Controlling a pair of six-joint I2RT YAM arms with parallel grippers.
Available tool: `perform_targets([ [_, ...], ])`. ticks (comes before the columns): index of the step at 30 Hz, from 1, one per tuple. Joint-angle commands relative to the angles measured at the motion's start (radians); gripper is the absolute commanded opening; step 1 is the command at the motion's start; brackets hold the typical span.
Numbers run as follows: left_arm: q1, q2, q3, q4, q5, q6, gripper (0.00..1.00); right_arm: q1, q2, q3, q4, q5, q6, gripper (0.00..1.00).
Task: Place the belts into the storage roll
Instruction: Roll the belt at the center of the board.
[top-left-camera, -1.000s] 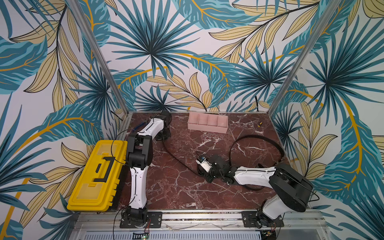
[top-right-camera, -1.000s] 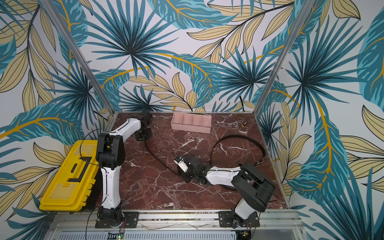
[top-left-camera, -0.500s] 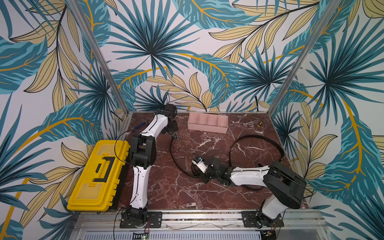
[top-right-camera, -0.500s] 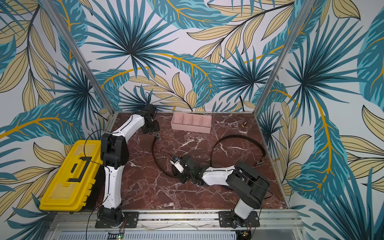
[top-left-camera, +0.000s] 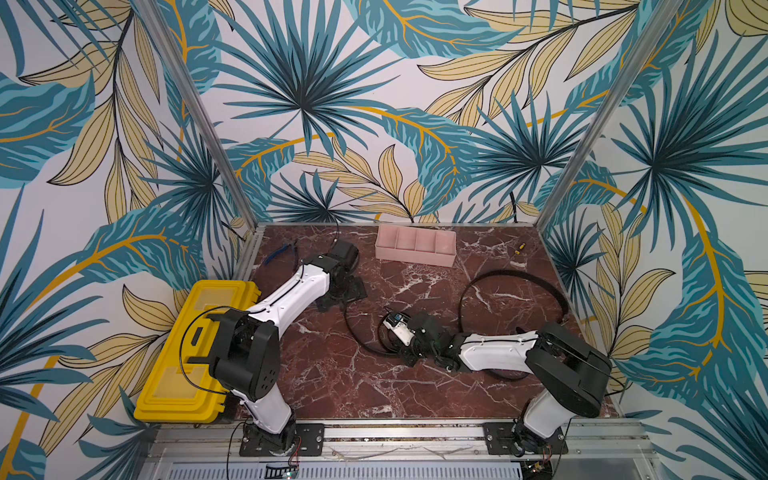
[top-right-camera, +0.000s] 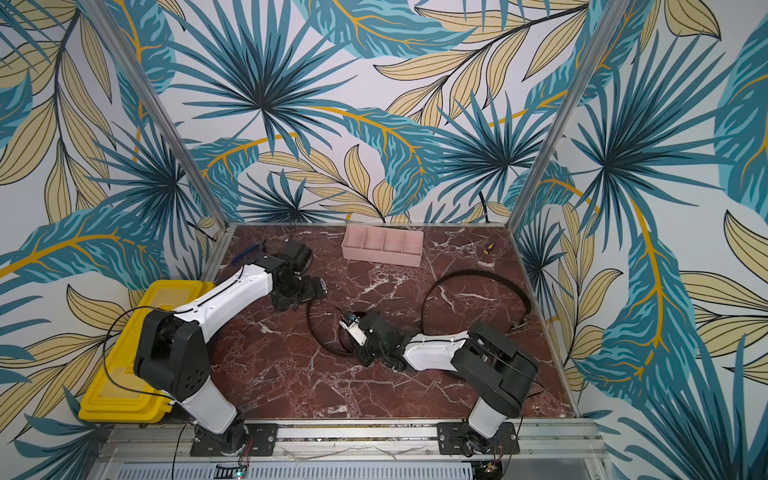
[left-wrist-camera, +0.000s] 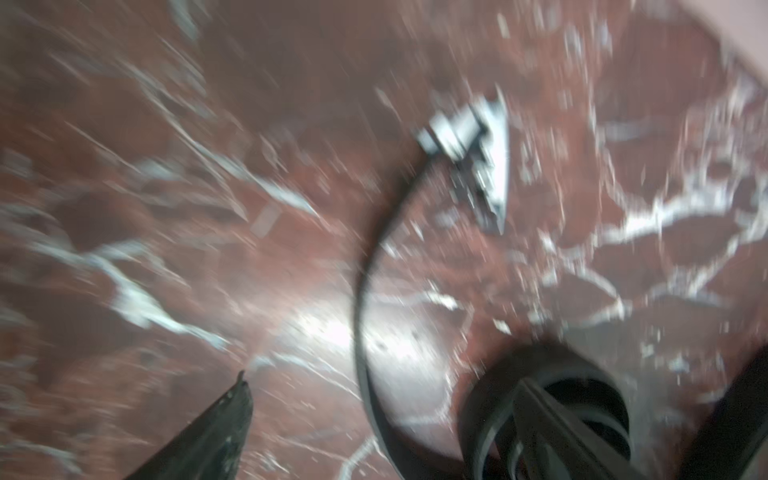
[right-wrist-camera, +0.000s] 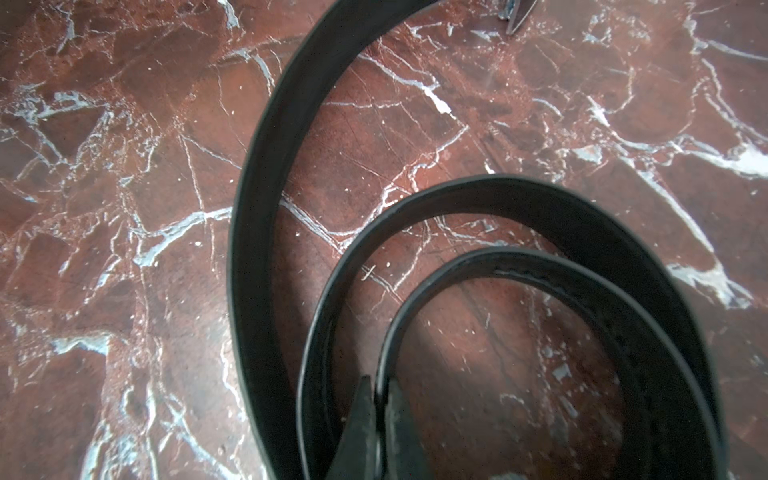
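Right gripper (right-wrist-camera: 376, 384) is pinched together on the innermost turn of a loosely coiled belt (right-wrist-camera: 257, 208), a grip only its wrist view reveals. Left gripper (top-left-camera: 344, 291) stands apart near that belt's buckle (left-wrist-camera: 478, 141). Only both top views show the storage roll (top-left-camera: 415, 258) by the back wall, well apart from the second belt (top-left-camera: 515, 274).

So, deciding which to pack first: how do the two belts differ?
The middle belt is partly wound into a spiral, the right gripper shut on its inner turn; the outer belt lies as one wide open arc, ungripped. The middle belt sits central on the table; the outer belt lies near its right edge. Both are black, outside the pink tray.
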Motion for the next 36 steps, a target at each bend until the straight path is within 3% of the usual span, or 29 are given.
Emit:
perform_targets([
  [1, -0.07, 0.049, -0.063, 0.064, 0.049, -0.146, 0.96, 0.011, 0.047, -0.016, -0.127, -0.02, 0.004, 0.0],
  [7, -0.131, 0.022, -0.163, 0.101, 0.027, -0.323, 0.92, 0.011, 0.043, -0.003, -0.149, -0.022, -0.013, 0.0],
  [19, -0.116, -0.137, -0.216, 0.075, -0.046, -0.38, 0.95, 0.01, 0.057, -0.005, -0.148, -0.038, -0.016, 0.0],
  [24, -0.082, -0.191, -0.255, 0.072, -0.007, -0.398, 0.96, 0.011, 0.055, -0.005, -0.149, -0.039, -0.019, 0.0],
  [36, -0.154, -0.151, -0.365, 0.125, -0.002, -0.499, 0.81, 0.008, 0.046, -0.004, -0.153, -0.039, -0.014, 0.0],
])
